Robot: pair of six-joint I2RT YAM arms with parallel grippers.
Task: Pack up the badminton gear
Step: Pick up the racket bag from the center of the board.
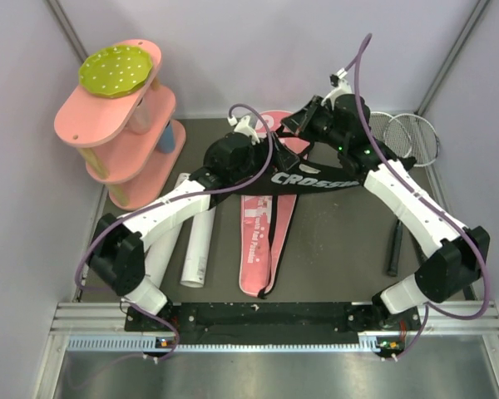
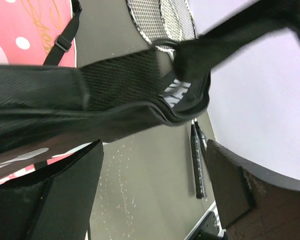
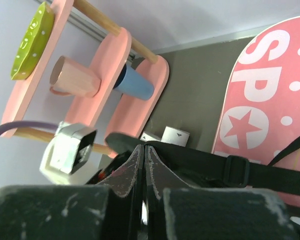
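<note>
The pink racket bag (image 1: 262, 249) lies lengthwise in the middle of the desk (image 1: 341, 241). A separate black racket bag is lifted clear and hangs by its strap from the right arm alone. The right pincer (image 3: 143, 150) has its jaws pressed fully together, apparently pinching the black bag's strap at the far end, which keeps the bag up. The left pincer (image 2: 154, 155) stands spread wide just under the black bag, with nothing between its jaws.

The rackets (image 1: 409, 133) lie at the far right with their heads overlapping, not yet in the bag. The white tubes (image 1: 198, 245) lie at the near left, close to the pink tiered shelf (image 1: 108, 125).

White letters on the black bag read "CROSS", and the right arm covers the rest. The pink bag shows "SPO" and a star. Gold script near the strap is too blurred to read.
</note>
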